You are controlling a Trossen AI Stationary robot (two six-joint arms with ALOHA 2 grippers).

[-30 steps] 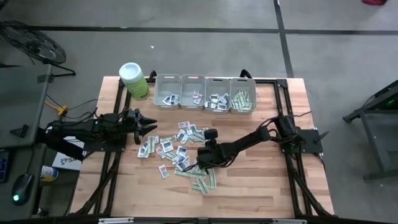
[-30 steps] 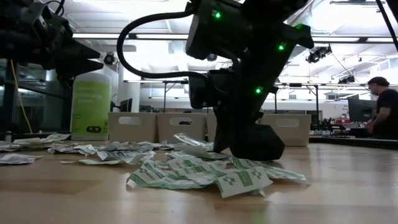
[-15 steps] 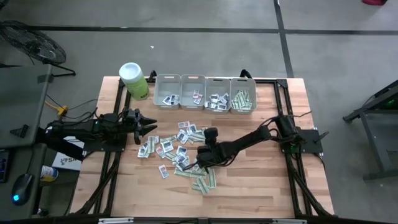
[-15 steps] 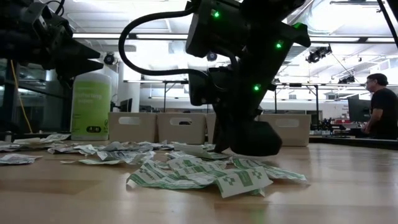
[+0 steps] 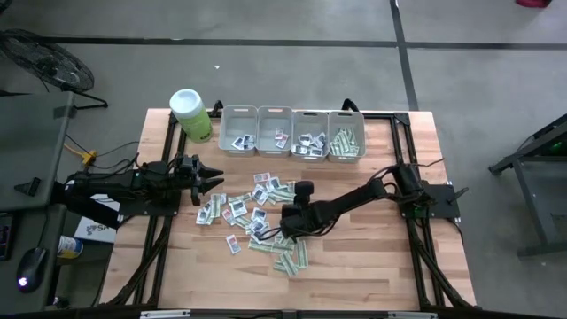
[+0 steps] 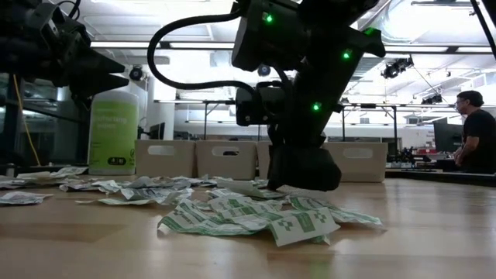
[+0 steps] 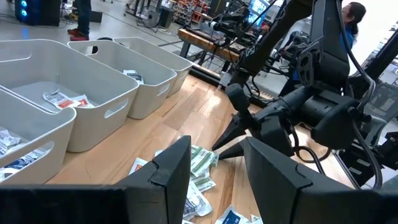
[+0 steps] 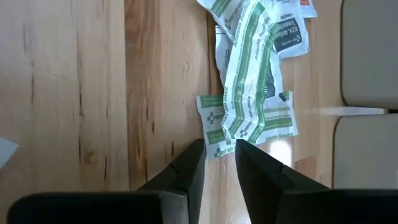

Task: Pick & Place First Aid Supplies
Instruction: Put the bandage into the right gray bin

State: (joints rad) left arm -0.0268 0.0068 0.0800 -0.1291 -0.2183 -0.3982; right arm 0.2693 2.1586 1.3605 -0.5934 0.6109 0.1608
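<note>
Wooden table (image 5: 372, 266) w/ 4 grey bins (image 5: 292, 134) in a row along the far edge, 1 lime-green canister (image 5: 190, 114) w/ white lid just left of them. Each bin has a few packets in it; rightmost holds green-and-white strips, the other 3 squarish white ones.

First aid supplies (image 5: 257, 217) lie scattered loose mid-table, too many and too overlapped for an exact count: dozens. Squarish white packets mostly toward the left and centre, a clump of green-and-white strips (image 6: 256, 218) at the near side.

2 arms. Right gripper (image 5: 285, 232) is low over the strip clump, pointing down. Its fingers stand a narrow gap apart, tips just above one green-and-white strip (image 8: 245, 102); nothing held between them.

Left gripper (image 5: 215, 181) hangs off the table's left part, near the left end of the scatter, jaws spread apart, empty.

1 person (image 6: 474, 132) in the room beyond, at right in the low view.
</note>
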